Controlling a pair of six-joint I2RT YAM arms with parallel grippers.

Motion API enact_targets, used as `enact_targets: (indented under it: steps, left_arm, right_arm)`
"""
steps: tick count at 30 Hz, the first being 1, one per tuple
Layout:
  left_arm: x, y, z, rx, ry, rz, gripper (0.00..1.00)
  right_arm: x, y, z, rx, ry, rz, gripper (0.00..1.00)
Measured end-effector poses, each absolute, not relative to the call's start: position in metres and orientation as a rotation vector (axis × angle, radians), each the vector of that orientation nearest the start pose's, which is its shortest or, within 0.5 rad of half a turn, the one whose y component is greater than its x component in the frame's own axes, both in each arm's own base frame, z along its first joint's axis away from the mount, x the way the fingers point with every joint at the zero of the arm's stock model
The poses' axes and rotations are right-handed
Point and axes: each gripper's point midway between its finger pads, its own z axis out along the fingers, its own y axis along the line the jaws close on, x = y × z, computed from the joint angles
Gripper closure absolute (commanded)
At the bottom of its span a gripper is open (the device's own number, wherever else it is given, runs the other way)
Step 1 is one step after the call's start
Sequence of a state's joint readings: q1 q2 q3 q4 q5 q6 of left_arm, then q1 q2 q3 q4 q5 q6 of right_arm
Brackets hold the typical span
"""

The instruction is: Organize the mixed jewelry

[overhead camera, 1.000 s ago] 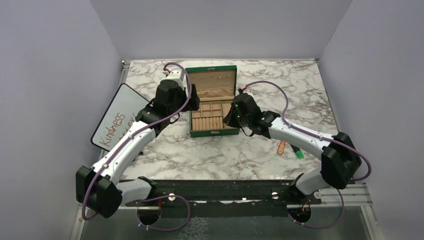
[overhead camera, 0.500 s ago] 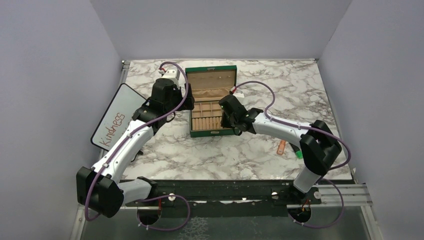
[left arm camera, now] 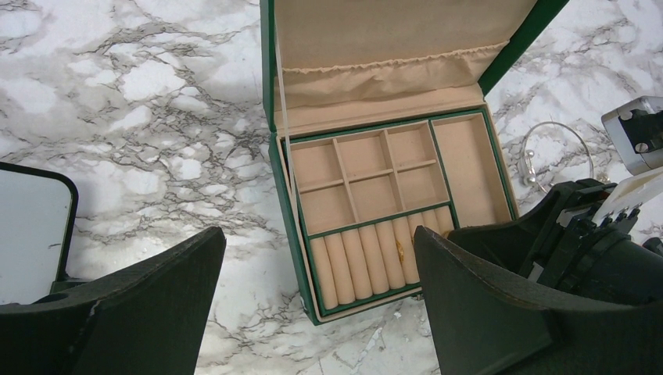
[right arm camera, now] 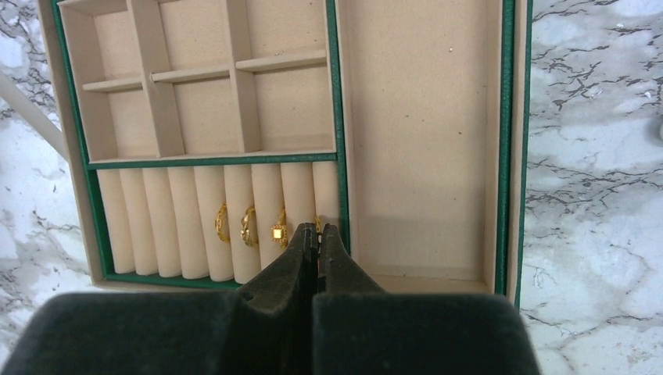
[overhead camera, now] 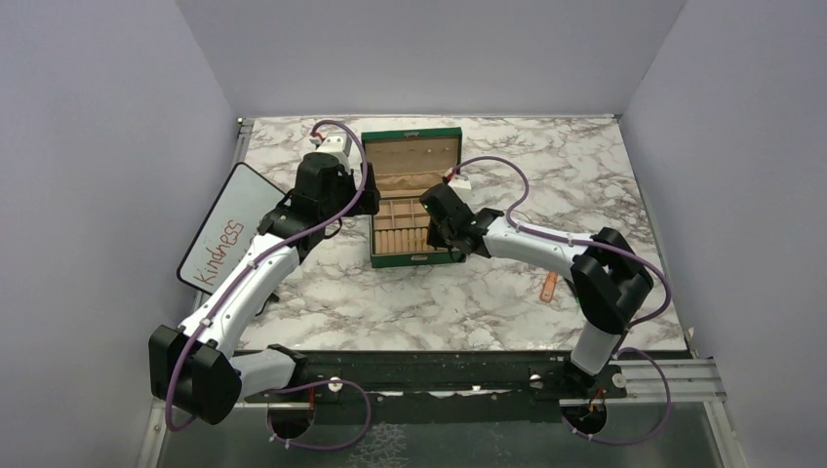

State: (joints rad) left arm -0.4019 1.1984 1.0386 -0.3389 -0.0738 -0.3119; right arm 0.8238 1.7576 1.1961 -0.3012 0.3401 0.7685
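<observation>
3 tiny gold rings [right arm camera: 249,225] sit in the green fabric-lined box [right arm camera: 422,141]; the thin wire necklace loop [left arm camera: 557,152] lies outside it. Right fingers [right arm camera: 305,250] are pinched shut; left fingers [left arm camera: 156,289] gape empty.

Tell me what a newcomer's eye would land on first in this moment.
The open green jewelry box with beige lining, at the middle of the marble table, draws the eye first. Small gold rings sit in the padded rolls along its front, and the right gripper, fingers shut, points down right beside them. The left gripper hangs open at the box's left.
</observation>
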Motion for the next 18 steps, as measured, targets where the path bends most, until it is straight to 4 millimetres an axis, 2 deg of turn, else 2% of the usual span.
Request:
enact_targets:
  steps: [18]
  left_arm:
    - [0.3452, -0.1465, 0.2222, 0.050, 2.095, -0.365, 0.09]
  right_arm:
    - [0.3318, 0.3101, 0.0783, 0.063, 2.400, 0.314, 0.99]
